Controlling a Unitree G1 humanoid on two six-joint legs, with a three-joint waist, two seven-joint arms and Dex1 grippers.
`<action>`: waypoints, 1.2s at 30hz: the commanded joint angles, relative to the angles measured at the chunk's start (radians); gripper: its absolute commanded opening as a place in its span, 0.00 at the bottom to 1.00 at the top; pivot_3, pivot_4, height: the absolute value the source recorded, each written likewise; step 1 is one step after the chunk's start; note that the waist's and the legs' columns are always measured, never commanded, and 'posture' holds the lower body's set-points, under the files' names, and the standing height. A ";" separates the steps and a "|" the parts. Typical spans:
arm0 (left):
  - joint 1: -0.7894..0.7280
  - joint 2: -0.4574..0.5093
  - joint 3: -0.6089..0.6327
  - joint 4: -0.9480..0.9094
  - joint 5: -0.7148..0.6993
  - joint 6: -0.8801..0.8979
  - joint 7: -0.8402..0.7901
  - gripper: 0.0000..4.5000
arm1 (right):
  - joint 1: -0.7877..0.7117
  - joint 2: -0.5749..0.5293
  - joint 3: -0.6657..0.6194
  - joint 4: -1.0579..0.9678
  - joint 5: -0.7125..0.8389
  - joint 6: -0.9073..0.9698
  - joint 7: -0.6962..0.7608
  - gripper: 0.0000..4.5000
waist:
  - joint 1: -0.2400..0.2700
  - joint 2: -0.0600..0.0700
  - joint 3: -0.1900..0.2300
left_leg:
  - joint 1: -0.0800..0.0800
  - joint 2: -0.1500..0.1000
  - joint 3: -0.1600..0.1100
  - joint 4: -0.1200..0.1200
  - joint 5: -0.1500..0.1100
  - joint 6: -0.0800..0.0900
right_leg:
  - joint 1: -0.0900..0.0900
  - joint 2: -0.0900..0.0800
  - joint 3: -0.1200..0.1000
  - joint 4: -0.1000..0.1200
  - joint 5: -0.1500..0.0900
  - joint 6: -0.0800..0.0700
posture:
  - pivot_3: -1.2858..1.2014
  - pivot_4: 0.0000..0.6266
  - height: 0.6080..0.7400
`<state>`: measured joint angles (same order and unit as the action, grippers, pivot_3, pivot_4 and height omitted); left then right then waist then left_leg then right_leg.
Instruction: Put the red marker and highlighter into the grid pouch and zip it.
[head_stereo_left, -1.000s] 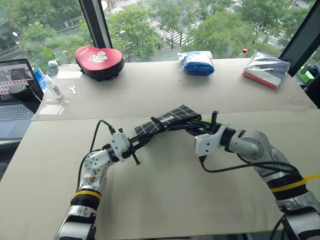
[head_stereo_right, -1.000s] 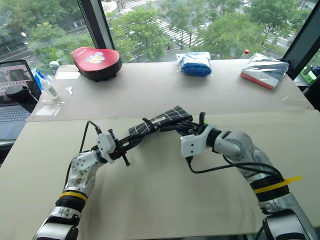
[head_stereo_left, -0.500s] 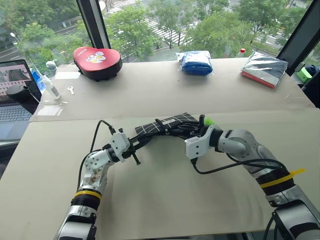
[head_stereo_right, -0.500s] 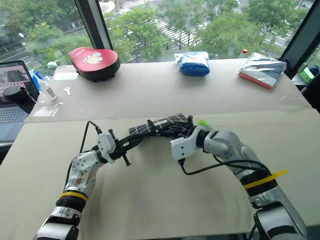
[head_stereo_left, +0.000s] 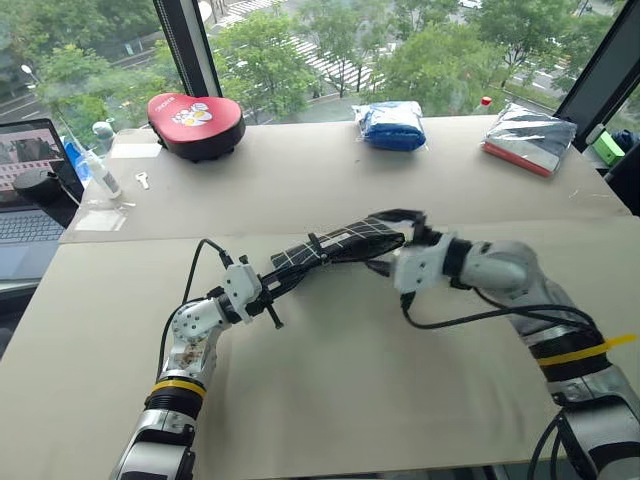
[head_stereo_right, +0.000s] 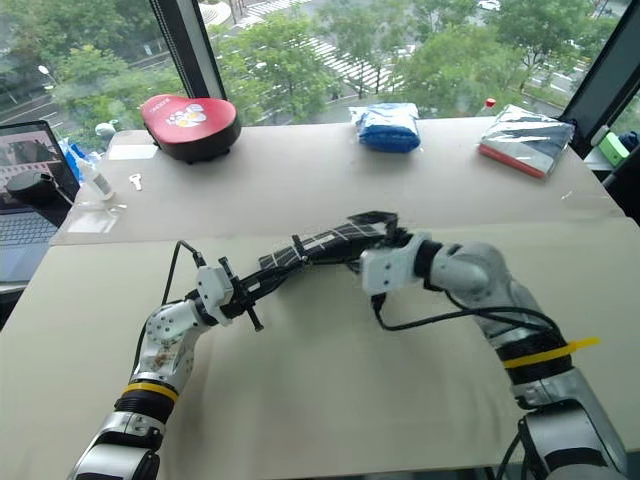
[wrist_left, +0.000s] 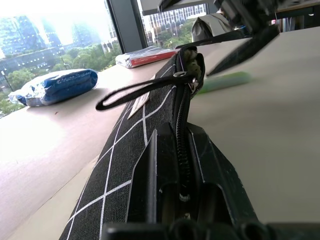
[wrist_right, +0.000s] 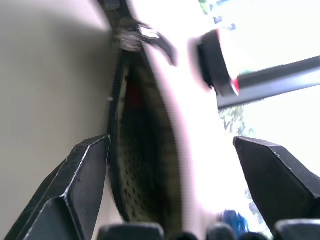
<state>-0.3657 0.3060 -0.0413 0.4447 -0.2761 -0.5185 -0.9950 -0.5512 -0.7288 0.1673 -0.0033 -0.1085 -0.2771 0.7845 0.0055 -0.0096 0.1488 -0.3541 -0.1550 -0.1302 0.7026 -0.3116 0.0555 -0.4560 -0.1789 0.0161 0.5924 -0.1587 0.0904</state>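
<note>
The highlighter lies just past the right gripper, on the far side of the open end of the grid pouch. In the left wrist view it is a pale green bar running away from the pouch mouth, off to the right at an angle to the pouch. One of the right gripper's fingers hangs just above it, apart from it. Whether the pen's near end sits inside the mouth or rests on the table beside it cannot be told.

The right gripper is spread wide and grasps nothing. It faces along the mouth, and its view looks into the gaping opening between its fingers. A reddish patch inside may be the red marker, though that is not certain.

The left gripper is clenched on the pouch's other end, holding it lifted off the table with the zipper edge up. The pouch's long axis therefore runs straight from the left gripper toward the right one. The zipper pull and its black strap are partway along the pouch, nearer the left gripper.

The right gripper is much the nearer to the pen. Judging by this, the next move turns on bringing it down onto the highlighter and closing it on the pen.
</note>
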 joint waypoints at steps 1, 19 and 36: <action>-0.007 0.005 0.009 -0.021 -0.009 -0.003 0.001 0.00 | 0.096 -0.108 -0.209 -0.272 0.584 0.584 0.172 0.98 | 0.009 0.000 0.000 | 0.000 0.001 0.000 0.000 0.000 0.000 | 0.000 0.000 -0.001 0.000 0.000 0.000 | 0.52 0.24 1.00; -0.007 0.014 0.013 -0.020 -0.012 -0.002 -0.008 0.00 | 0.059 -0.054 -0.134 0.274 0.244 0.553 -0.045 0.98 | 0.001 0.000 0.000 | 0.000 0.003 0.004 0.002 0.000 0.000 | -0.001 0.001 -0.001 0.000 0.003 -0.003 | 0.52 0.24 1.00; 0.014 0.019 0.018 -0.042 -0.008 0.000 0.014 0.00 | 0.016 0.005 -0.153 0.360 0.339 0.870 0.121 0.54 | -0.001 0.000 0.000 | 0.000 0.005 0.003 0.002 0.000 0.000 | 0.000 0.002 -0.001 0.000 0.004 -0.004 | 0.52 0.24 1.00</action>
<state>-0.3512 0.3188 -0.0349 0.4395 -0.2763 -0.5186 -0.9909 -0.5515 -0.7196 0.0040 0.3654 0.2194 0.5428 0.8803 0.0041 -0.0100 0.1484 -0.3538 -0.1498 -0.1269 0.7050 -0.3120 0.0559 -0.4563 -0.1765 0.0146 0.5925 -0.1549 0.0862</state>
